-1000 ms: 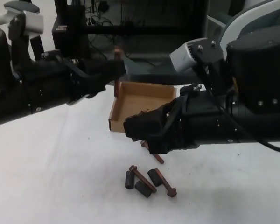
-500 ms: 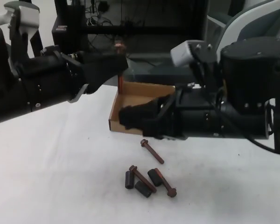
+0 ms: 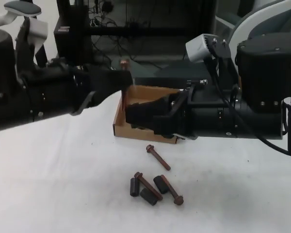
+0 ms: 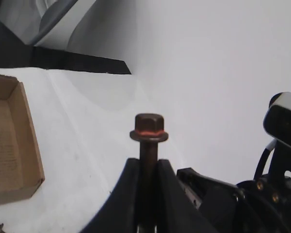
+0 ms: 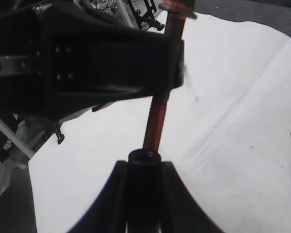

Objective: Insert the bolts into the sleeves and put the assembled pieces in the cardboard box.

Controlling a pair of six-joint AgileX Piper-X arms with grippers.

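- Mating one bolt (image 4: pixel 148 131) with one sleeve (image 5: pixel 144 162) in the air is the step in hand, judging by how the two arms meet above the near wall of the box (image 3: pixel 119 118).
- Left gripper (image 4: pixel 148 167): fingers closed on the bolt's shank, which stands upright between them with the hex head on top and clear of the tips.
- Right gripper (image 5: pixel 144 170): fingers closed around the dark sleeve, its open end turned up toward the bolt.
- In the right wrist view the shank comes down from the left gripper to the sleeve's mouth. I cannot tell whether the tip has entered or only touches the rim.
- Next move, as I judge it: keep shank and bore in line and bring the two together along that axis until the shank is seated. A slight tilt would likely jam the tip on the rim.
- The pair would then go into the box just beneath.
- Much is left: three loose bolts (image 3: pixel 158 158) and three loose sleeves (image 3: pixel 160 184) lie on the bench (image 3: pixel 63 184), in front of the box.
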